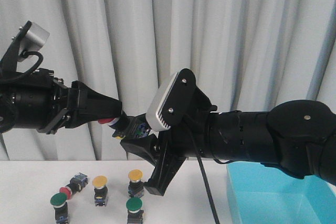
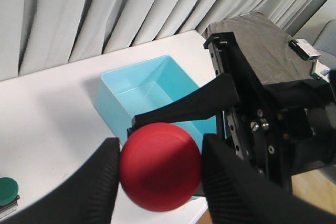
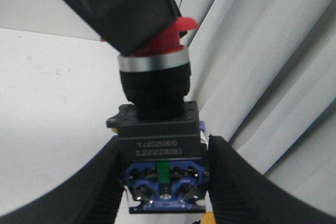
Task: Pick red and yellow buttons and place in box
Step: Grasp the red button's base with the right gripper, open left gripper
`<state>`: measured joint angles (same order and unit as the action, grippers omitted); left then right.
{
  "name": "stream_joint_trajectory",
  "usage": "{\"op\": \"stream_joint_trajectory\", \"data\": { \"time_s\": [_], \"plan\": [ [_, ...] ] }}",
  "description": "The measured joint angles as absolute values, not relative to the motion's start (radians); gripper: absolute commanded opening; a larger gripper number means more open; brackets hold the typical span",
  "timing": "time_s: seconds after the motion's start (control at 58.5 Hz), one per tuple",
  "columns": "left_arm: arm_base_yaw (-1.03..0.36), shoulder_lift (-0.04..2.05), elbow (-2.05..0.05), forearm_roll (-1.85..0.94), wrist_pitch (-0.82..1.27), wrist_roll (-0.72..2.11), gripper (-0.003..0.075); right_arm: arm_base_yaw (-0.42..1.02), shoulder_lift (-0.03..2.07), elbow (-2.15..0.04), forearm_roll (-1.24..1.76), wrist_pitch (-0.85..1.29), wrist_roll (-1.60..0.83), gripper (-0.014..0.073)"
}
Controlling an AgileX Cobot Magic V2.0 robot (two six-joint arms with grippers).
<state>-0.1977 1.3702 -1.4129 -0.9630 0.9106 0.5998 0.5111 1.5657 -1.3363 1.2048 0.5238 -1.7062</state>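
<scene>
A red button hangs in mid-air above the table, held from both ends. My left gripper is shut on its domed red cap. My right gripper is shut on the blue contact block below its black body. In the front view the left gripper and right gripper face each other with the button between them. On the table lie another red button on its side and two upright yellow buttons. The cyan box stands at the right with nothing showing in it.
Two green-capped buttons stand among the others at the front left; one green cap shows in the left wrist view. Grey curtains hang behind the white table. The right arm reaches across above the box.
</scene>
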Motion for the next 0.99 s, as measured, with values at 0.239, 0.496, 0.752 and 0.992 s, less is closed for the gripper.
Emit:
{"op": "stream_joint_trajectory", "data": {
  "time_s": [0.239, 0.496, 0.752, 0.992],
  "plan": [
    [-0.198, 1.370, -1.413, -0.963, 0.909, 0.600, 0.0000, 0.511, 1.566, -1.336, 1.209, 0.525, -1.706, -0.0004],
    [-0.198, 1.370, -1.413, -0.955, 0.906, 0.600, 0.0139, 0.511, 1.567, -1.336, 1.211, 0.528, -1.706, -0.0008],
    [-0.199, 1.370, -1.412, -0.967, 0.862, 0.600, 0.0459, 0.511, 1.567, -1.336, 1.234, 0.523, -1.703, -0.0008],
    [-0.198, 1.363, -1.412, -0.967, 0.780, 0.601, 0.0567, 0.511, 1.569, -1.354, 1.286, 0.512, -1.702, -0.0008]
  ]
}}
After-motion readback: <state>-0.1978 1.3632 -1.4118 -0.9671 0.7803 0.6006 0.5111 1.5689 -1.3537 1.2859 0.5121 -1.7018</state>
